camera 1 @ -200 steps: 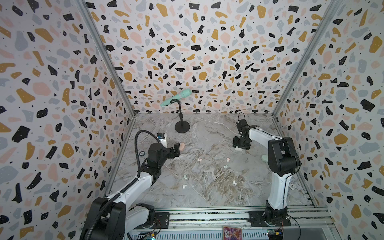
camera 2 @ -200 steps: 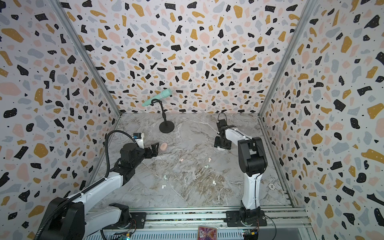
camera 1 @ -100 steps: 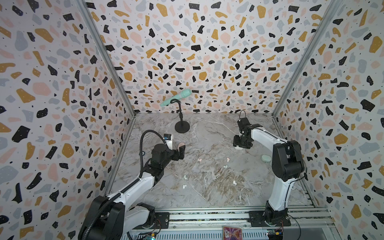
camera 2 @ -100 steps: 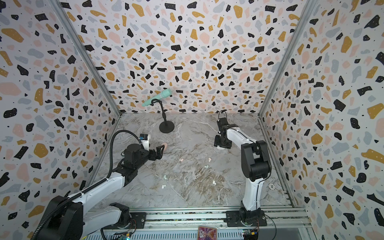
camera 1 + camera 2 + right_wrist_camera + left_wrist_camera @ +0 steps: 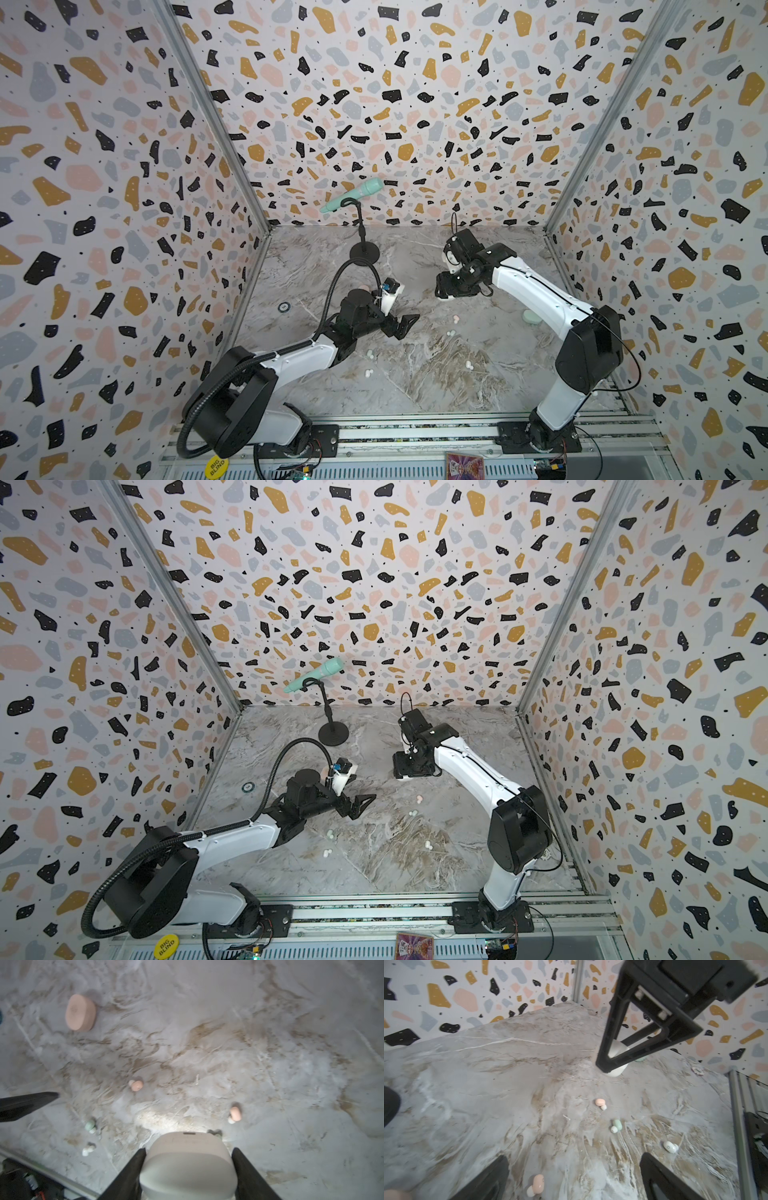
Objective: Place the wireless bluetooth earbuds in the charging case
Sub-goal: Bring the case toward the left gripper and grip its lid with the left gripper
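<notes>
Tiny rounded plastic earbuds point(image 5: 600, 1103), pale pink, mint, white, loose on grey marbled table point(image 5: 488, 1064) ahead of left tool point(image 5: 573, 1157). Fingers spread wide, empty; nearest pink bud point(image 5: 536, 1185) close in front, in line with the gap, but the white case likely next pick. White pebble-shaped plastic charging case point(image 5: 188, 1167) clamped in right tool point(image 5: 188, 1150), lid seemingly shut, being carried toward the left tool.

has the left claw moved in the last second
Yes: the left claw has swung right and toward the front rail, away from the microphone stand base.
</notes>
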Available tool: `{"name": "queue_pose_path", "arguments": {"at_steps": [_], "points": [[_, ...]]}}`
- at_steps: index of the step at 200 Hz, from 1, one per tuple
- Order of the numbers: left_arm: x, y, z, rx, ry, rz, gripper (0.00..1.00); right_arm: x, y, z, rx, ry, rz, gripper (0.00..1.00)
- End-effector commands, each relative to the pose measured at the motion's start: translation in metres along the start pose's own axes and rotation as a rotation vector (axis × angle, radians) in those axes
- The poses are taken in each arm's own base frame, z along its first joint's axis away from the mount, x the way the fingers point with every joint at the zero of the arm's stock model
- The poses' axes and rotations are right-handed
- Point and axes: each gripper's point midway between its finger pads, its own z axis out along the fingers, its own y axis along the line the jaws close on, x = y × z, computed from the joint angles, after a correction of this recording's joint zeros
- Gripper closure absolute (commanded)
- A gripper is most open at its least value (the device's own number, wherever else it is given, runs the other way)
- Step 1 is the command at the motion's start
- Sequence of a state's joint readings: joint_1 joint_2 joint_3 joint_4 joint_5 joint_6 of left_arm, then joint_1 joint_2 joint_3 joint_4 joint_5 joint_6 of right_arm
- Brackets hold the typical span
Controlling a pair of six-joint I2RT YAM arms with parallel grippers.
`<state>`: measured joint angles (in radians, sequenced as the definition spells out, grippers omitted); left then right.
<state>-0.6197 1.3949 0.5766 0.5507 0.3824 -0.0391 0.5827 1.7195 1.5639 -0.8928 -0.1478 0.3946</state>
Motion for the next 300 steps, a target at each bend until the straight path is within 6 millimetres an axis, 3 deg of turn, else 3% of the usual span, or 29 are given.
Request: {"name": "queue_pose_path", "arguments": {"at_steps": [1,49,121,180,300], "points": [[-0.046,-0.025,-0.001,0.113,-0.166,0.129,0.01,0.009,0.032,-0.034,-0.088,0.002,-0.042,0.41],[-0.054,-0.03,0.0,0.108,-0.19,0.223,0.05,0.016,0.067,-0.048,-0.177,0.016,-0.082,0.41],[-0.067,-0.034,-0.01,0.092,-0.257,0.265,0.21,0.011,0.089,-0.055,-0.23,0.007,-0.101,0.42],[-0.069,-0.041,-0.011,0.133,-0.266,0.273,0.31,0.01,0.095,-0.058,-0.252,0.01,-0.103,0.43],[-0.065,-0.046,-0.007,0.149,-0.252,0.279,0.43,0.011,0.107,-0.06,-0.291,0.008,-0.11,0.43]]}}
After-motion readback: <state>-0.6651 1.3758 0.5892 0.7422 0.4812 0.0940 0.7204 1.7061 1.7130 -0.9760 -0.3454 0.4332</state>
